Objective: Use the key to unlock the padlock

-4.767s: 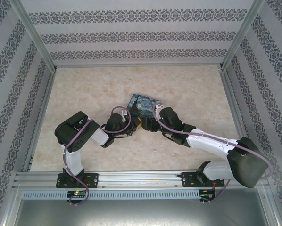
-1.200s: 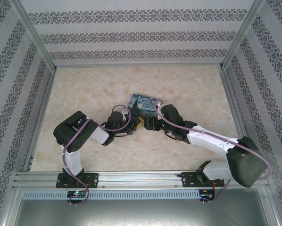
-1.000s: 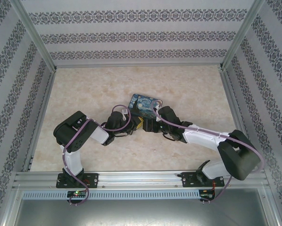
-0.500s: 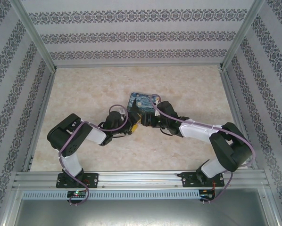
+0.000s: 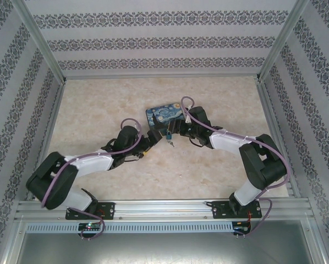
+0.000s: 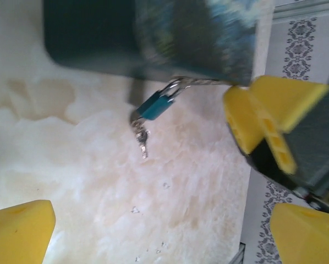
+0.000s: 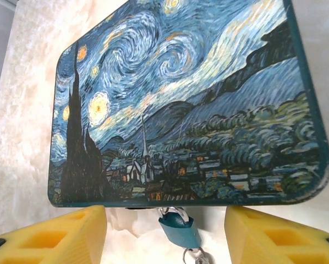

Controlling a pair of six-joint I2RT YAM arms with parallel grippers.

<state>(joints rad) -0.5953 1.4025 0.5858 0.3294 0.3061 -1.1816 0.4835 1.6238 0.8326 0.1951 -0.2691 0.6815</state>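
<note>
Hanging at the front edge of the Starry Night box (image 7: pixel 175 99) is one small padlock (image 7: pixel 180 228): a teal block body with a silvery looped shackle reaching up to the box rim. One thin grey metal key (image 6: pixel 143 142) sits at its lower end, touching it, though I can't tell if it's in the keyhole. There's one box, rectangular with rounded corners, a glossy swirling print on a dark teal shell, lid down, inside hidden. A pale marbled tabletop (image 5: pixel 219 165) lies under it all. Two grippers, four blocky yellow fingers (image 7: pixel 54 234) with slotted recesses. The left gripper (image 6: pixel 162 231) is spread wide and holds nothing, with lock and key ahead of it. The right gripper (image 7: pixel 165 236) is part-spread, its fingers either side of the padlock and clear of it.
</note>
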